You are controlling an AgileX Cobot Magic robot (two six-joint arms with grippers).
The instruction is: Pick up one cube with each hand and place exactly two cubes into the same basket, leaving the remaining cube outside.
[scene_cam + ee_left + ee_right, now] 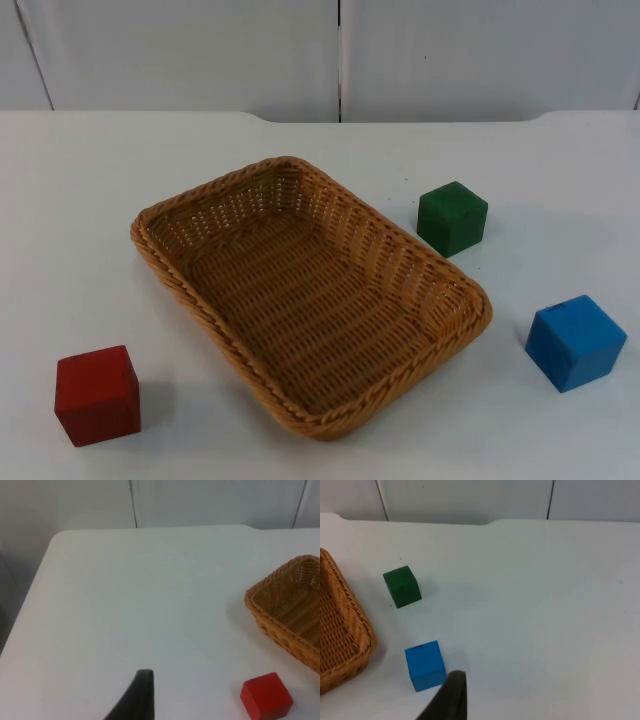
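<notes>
Cubes red [97, 394], green [452, 218], blue [575, 342] outside basket [190, 297].

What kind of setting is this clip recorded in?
Most likely a lab or test bench rather than a home: a plain white table ending at a grey partition wall, holding just a wicker basket and three colored cubes, red, green, and blue.

Basket [287, 612]: cut off by the frame edge in the left wrist view; likewise in the right wrist view [340, 630]. Left fingertip [137, 697] and right fingertip [450, 697]: one each, cut off; finger spacing cannot be told.
</notes>
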